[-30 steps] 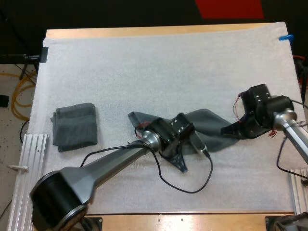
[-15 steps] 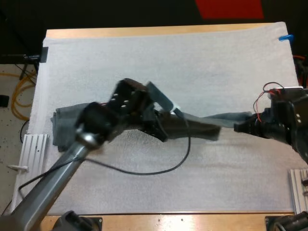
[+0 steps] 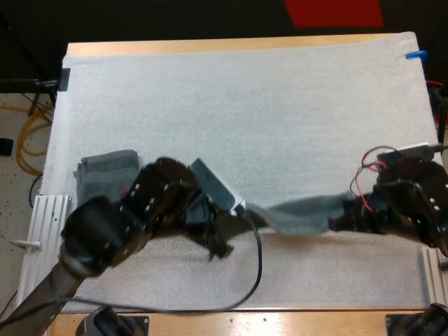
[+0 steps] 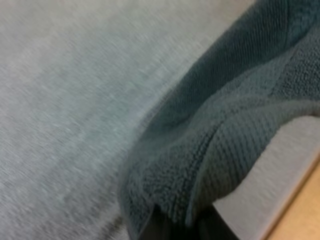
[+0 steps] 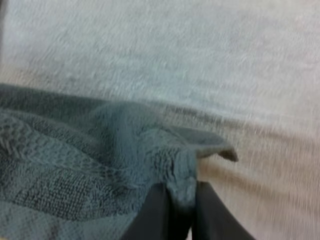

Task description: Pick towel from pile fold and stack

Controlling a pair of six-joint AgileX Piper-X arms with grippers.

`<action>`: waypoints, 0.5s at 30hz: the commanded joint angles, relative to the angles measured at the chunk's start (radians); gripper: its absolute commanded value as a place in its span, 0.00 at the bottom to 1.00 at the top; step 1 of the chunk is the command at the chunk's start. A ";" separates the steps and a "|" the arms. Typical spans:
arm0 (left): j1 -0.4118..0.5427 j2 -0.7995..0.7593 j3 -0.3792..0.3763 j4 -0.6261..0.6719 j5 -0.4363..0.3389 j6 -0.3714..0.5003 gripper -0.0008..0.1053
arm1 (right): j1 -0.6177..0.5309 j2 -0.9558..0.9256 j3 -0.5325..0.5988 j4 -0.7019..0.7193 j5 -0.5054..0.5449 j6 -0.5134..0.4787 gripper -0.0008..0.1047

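A dark grey-green towel (image 3: 301, 215) hangs stretched between my two grippers above the front of the mat. My left gripper (image 3: 225, 236) is shut on its left end; in the left wrist view the towel (image 4: 225, 145) bunches over the black fingers (image 4: 170, 227). My right gripper (image 3: 344, 221) is shut on the towel's right end, and the right wrist view has the cloth (image 5: 100, 165) pinched between the two black fingers (image 5: 155, 212). A folded towel (image 3: 105, 178) lies at the left of the mat, partly hidden behind my left arm.
The white mat (image 3: 245, 105) covers the table. Its wooden front edge (image 3: 280, 322) lies close below the towel. Metal rails stand at the front left (image 3: 42, 231) and front right (image 3: 434, 273) corners.
Both grippers have lifted the towel off the mat and pulled it taut. My left arm swung left and back; the right rose.
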 commanded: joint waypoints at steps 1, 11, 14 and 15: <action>-0.014 -0.018 -0.006 0.023 -0.020 -0.031 0.01 | 0.022 -0.006 -0.028 0.048 0.009 0.023 0.01; -0.029 -0.052 0.046 0.007 -0.147 -0.027 0.01 | 0.114 0.034 -0.019 0.106 0.051 0.094 0.01; 0.012 -0.007 0.103 -0.073 -0.147 0.042 0.01 | 0.075 0.084 0.054 0.060 0.077 0.034 0.01; 0.031 0.007 0.117 -0.083 -0.147 0.050 0.01 | 0.058 0.098 0.071 0.044 0.078 0.018 0.01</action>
